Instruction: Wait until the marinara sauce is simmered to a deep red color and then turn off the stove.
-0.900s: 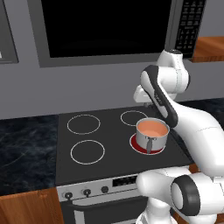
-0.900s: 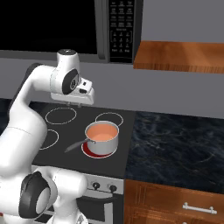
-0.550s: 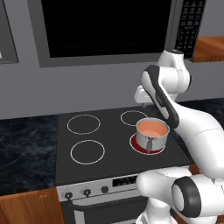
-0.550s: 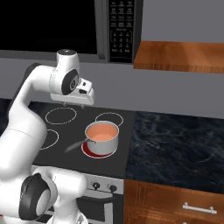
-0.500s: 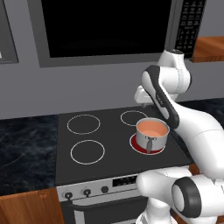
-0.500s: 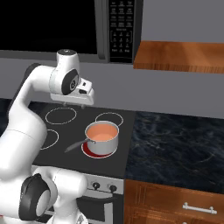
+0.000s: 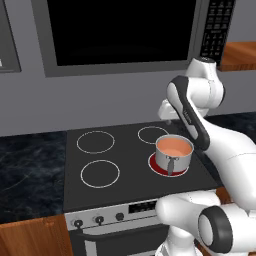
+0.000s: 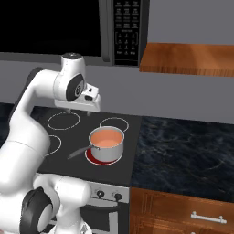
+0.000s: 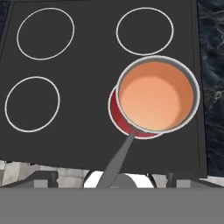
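Evidently a waiting step: marinara sauce (image 9: 151, 98), pale orange, sits in the pot (image 7: 173, 152) on the stove's (image 7: 125, 172) glowing front-right burner (image 9: 117, 114). Gripper is open. Next: reach a knob (image 7: 98, 219) once sauce reddens.

Below the pincer, the marinara sauce (image 9: 154, 97) is pale salmon-orange inside a silver-grey saucepan (image 9: 192, 89) with a grey handle. Under it glows a red burner disc (image 9: 117, 114). The stove (image 9: 87, 61) is black glass with white rings. Beside it, the tabletop (image 8: 183, 146) is dark veined marble.
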Controlling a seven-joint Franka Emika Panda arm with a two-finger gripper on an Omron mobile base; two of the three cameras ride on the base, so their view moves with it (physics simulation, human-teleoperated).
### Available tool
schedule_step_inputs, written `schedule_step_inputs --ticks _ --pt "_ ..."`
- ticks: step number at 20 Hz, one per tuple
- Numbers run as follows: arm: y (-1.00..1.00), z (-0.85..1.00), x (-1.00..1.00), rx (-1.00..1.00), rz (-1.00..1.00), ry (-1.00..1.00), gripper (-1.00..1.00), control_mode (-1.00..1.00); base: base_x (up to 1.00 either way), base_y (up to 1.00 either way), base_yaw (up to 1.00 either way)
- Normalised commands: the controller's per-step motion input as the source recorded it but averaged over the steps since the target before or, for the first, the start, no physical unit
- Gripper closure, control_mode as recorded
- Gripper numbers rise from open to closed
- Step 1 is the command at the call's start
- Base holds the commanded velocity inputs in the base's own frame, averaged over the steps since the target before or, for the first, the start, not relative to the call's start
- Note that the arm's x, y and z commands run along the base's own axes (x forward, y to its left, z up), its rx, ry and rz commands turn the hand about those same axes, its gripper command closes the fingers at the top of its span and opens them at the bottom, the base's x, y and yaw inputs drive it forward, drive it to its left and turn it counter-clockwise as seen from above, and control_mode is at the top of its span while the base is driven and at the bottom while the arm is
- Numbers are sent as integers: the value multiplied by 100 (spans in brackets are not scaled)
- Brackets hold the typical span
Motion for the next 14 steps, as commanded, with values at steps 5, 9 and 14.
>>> schedule_step_inputs --ticks 5,9,14 --pt "-10 -24 -30 -3 0 0 -100 -100 0 0 0" --pt "-7 -33 -31 -9 -3 0 -100 -100 0 0 0" --pt "-7 -18 -17 -4 -6 0 -100 -100 0 0 0"
